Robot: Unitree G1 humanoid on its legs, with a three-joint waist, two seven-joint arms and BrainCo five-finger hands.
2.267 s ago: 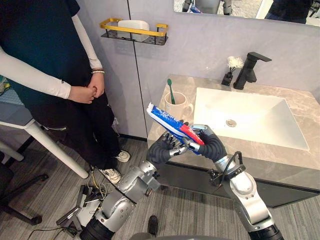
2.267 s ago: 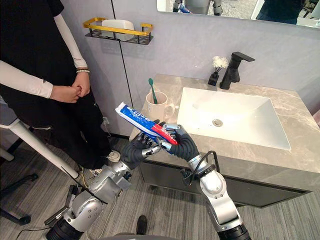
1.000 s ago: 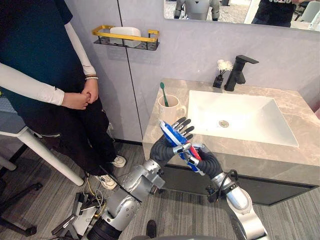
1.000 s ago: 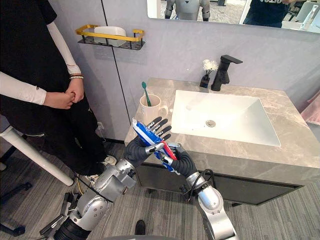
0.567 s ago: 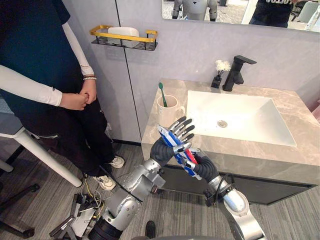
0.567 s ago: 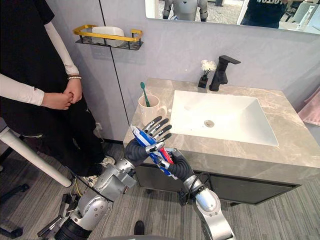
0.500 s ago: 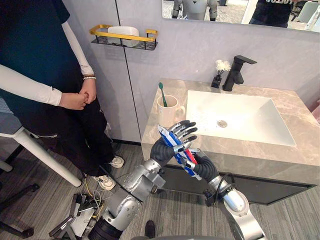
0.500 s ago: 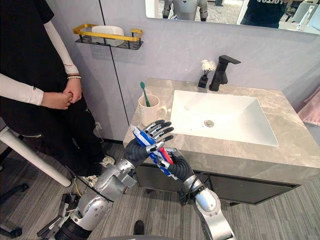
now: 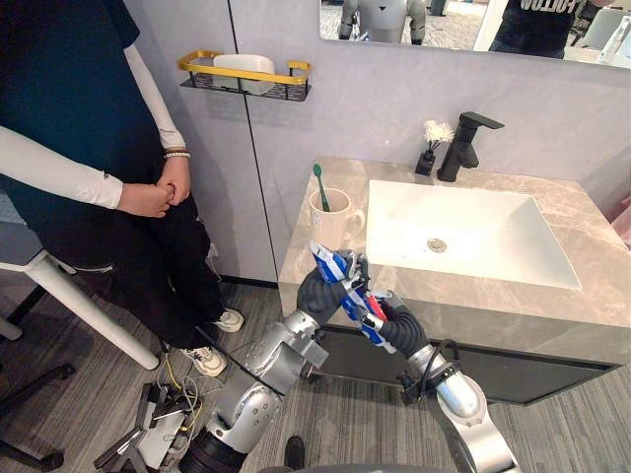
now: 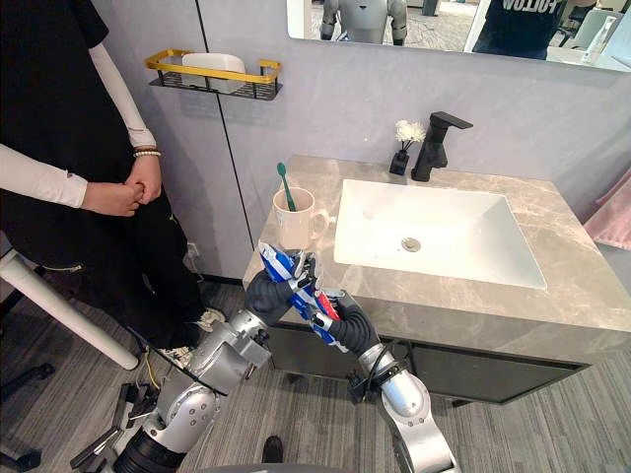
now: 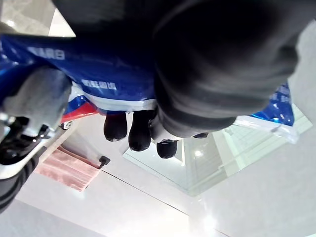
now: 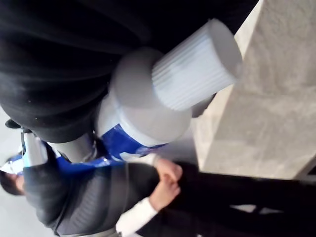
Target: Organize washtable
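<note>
A blue, white and red toothpaste tube [image 9: 333, 267] stands slanted in the air just off the front left corner of the grey stone washtable [image 9: 592, 232]. My left hand [image 9: 319, 294] has its fingers [image 11: 140, 133] curled round the tube's upper part [image 11: 98, 74]. My right hand [image 9: 396, 333] is shut on the lower end, where the white ribbed cap [image 12: 197, 64] sticks out. A white cup [image 9: 333, 217] holding a green toothbrush [image 9: 317, 185] stands on the counter's left end, behind the hands.
A white basin [image 9: 473, 192] takes the counter's middle, with a black faucet [image 9: 463, 143] and a small vase of white flowers [image 9: 430, 148] at the back. A gold wall shelf [image 9: 242, 79] hangs at the left. A person [image 9: 79, 148] stands left of the washtable.
My left hand's fingers, straight beside the tube a second ago, have curled round it. The right hand keeps its grip, and has sunk a little.
</note>
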